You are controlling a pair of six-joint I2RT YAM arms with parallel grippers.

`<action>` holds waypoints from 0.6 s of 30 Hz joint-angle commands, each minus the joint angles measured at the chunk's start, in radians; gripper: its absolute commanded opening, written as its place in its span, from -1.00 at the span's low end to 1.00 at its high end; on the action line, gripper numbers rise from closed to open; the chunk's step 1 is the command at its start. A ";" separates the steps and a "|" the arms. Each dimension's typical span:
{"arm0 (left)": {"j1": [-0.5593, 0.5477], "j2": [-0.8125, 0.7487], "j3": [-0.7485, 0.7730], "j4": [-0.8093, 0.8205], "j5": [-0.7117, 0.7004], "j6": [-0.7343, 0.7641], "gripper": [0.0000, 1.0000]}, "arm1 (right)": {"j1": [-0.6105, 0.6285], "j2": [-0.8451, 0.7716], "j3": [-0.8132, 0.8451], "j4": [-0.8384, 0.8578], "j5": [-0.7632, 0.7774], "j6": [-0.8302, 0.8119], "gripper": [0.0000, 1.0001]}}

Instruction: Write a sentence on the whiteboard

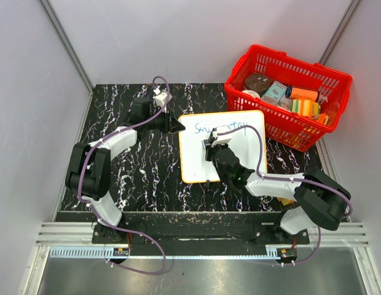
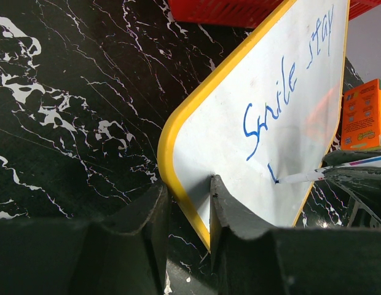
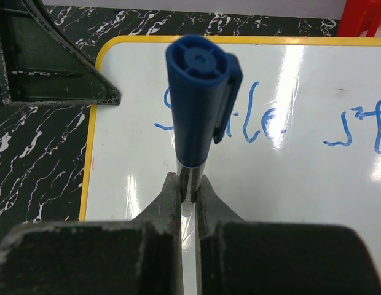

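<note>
Two words of the sentence (image 2: 271, 104) show in blue, "Smile stay", along the far part of the whiteboard (image 1: 196, 165). The board is held tilted above the black marble table (image 1: 147, 178), just beside the red basket (image 1: 326, 77). On its left edge near the far corner, the left gripper (image 2: 188, 189) pinches the yellow frame, one finger on each side. Over the middle of the board, the right gripper (image 3: 188, 184) has its jaws narrow, clamped on a blue marker (image 3: 198, 92) with the capped end towards the wrist camera. The marker's tip touches the white surface just below "Smile", at a short blue stroke.
</note>
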 commanded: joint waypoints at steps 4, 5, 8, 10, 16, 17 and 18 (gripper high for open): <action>-0.055 0.059 -0.035 -0.128 -0.147 0.174 -1.00 | -0.011 0.017 0.073 -0.018 0.044 -0.055 -1.00; -0.055 0.059 -0.035 -0.128 -0.147 0.174 -1.00 | -0.011 0.020 0.082 -0.018 0.043 -0.060 -1.00; -0.055 0.059 -0.034 -0.126 -0.147 0.174 -1.00 | -0.019 0.025 0.091 -0.015 0.033 -0.062 -1.00; -0.055 0.059 -0.034 -0.128 -0.147 0.174 -1.00 | -0.024 0.028 0.093 -0.015 0.027 -0.063 -1.00; -0.055 0.060 -0.034 -0.126 -0.147 0.174 -1.00 | -0.025 0.023 0.090 -0.001 0.012 -0.078 -1.00; -0.055 0.062 -0.032 -0.128 -0.146 0.174 -1.00 | -0.024 0.017 0.079 0.007 0.006 -0.078 -1.00; -0.055 0.062 -0.034 -0.128 -0.147 0.174 -1.00 | -0.025 -0.001 0.073 0.020 0.001 -0.077 -1.00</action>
